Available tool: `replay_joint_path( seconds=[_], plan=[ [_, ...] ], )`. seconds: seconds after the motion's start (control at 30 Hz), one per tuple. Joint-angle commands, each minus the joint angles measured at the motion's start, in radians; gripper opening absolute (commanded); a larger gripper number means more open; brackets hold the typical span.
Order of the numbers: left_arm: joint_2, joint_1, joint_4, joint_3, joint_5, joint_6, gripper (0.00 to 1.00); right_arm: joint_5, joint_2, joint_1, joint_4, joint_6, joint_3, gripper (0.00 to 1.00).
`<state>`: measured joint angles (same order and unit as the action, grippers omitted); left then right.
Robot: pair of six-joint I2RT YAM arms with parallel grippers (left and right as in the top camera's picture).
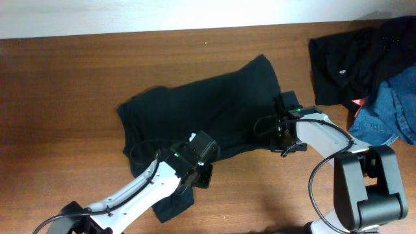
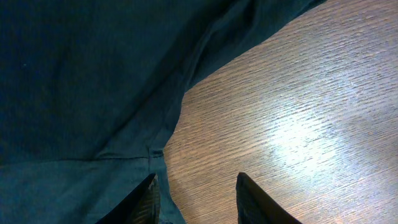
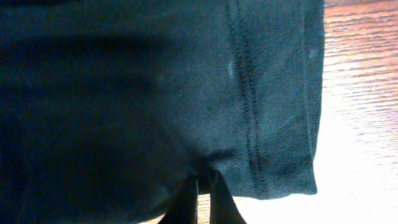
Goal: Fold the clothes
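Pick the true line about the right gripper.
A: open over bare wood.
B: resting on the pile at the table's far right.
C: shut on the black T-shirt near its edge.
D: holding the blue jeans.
C: the right wrist view shows the right gripper shut, pinching the T-shirt near its edge.

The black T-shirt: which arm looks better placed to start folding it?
Probably right. The right gripper is pinched shut on the T-shirt hem, fabric puckering into it, ready to lift. The left gripper stands open at the shirt's edge, mostly bare table between its fingers.
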<state>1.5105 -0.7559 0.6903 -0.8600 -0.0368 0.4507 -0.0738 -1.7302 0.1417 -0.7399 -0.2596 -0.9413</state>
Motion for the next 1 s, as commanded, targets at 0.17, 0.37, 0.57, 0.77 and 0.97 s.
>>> replay_joint_path(
  seconds=[0.17, 0.37, 0.57, 0.77, 0.97],
  plan=[
    [0.006, 0.004, -0.001, 0.009, -0.001, 0.009, 0.4, 0.011, -0.003, 0.002, -0.058, 0.018, 0.009, 0.04],
    [0.006, 0.004, 0.009, 0.009, -0.001, 0.009, 0.4, -0.025, -0.004, 0.002, -0.125, 0.004, 0.009, 0.04],
    [0.006, 0.004, 0.006, 0.009, -0.001, 0.008, 0.4, -0.035, 0.011, 0.002, -0.151, 0.016, -0.047, 0.04],
    [0.006, 0.004, 0.005, 0.009, 0.0, 0.008, 0.4, -0.036, 0.079, 0.002, -0.185, 0.016, -0.127, 0.04],
    [0.006, 0.004, 0.001, 0.009, 0.0, 0.008, 0.26, -0.047, 0.085, 0.002, -0.1, 0.019, -0.095, 0.04]
  ],
)
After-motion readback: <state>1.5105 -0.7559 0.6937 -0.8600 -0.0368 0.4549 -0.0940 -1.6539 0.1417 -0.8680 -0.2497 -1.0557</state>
